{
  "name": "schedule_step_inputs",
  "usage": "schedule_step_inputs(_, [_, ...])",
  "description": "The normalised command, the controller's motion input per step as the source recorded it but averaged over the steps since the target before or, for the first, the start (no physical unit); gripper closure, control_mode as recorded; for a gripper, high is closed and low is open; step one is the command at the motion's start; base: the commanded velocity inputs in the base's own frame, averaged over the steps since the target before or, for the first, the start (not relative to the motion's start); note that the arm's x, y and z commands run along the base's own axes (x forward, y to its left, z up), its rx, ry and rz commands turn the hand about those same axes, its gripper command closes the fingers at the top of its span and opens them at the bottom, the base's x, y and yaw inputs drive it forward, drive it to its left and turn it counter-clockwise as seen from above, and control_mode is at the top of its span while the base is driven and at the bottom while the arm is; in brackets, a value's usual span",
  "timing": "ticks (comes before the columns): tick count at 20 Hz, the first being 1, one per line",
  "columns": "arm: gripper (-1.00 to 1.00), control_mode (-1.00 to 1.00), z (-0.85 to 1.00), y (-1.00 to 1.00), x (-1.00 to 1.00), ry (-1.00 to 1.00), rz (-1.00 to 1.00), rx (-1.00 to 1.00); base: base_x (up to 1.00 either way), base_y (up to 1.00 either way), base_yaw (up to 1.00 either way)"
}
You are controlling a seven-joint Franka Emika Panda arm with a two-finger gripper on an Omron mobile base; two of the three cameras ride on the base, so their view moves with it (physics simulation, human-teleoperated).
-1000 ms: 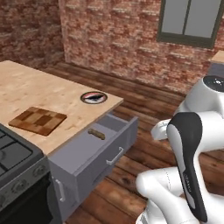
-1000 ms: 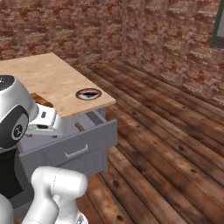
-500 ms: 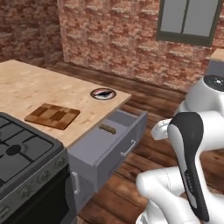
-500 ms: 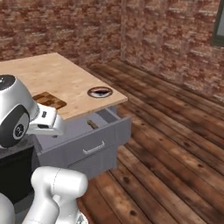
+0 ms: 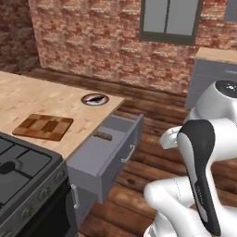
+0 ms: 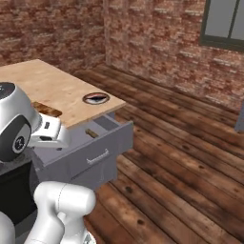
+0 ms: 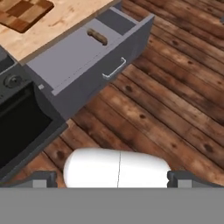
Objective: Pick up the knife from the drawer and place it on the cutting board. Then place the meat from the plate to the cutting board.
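Note:
The drawer stands pulled out from under the wooden counter, its silver bar handle facing the floor side. In it lies the knife; its brown handle shows, the blade I cannot make out. The checkered cutting board lies bare on the counter, partly behind my arm in the right base view. Near the counter's corner sits the plate with the dark meat on it. My gripper hangs open and empty, well above and short of the drawer.
A black stove with its oven front adjoins the drawer on the counter's near side. Wooden plank floor spreads out beyond the drawer front. A brick wall with a window closes the back.
The whole scene has shifted in both base views, so the base has driven; the stove has come further into view. The gripper stays open.

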Motion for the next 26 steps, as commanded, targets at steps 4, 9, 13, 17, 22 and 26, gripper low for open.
schedule_step_inputs(4, [-1.00, 1.00, 0.00, 0.00, 0.00, 0.00, 0.00, 0.00, 0.00, 0.70, -0.32])
schedule_step_inputs(9, [-1.00, 1.00, 0.00, 0.00, 0.00, 0.00, 0.00, 0.00, 0.00, 0.79, -0.30])
schedule_step_inputs(13, [-1.00, 1.00, 0.00, 0.00, 0.00, 0.00, 0.00, 0.00, -0.25, 0.53, -0.27])
schedule_step_inputs(17, [-1.00, 1.00, 0.00, 0.00, 0.00, 0.00, 0.00, 0.00, -0.94, 0.18, -0.16])
schedule_step_inputs(22, [-1.00, 1.00, 0.00, 0.00, 0.00, 0.00, 0.00, 0.00, -0.79, 0.20, -0.09])
schedule_step_inputs(26, [-1.00, 1.00, 0.00, 0.00, 0.00, 0.00, 0.00, 0.00, -0.08, 0.23, -0.06])
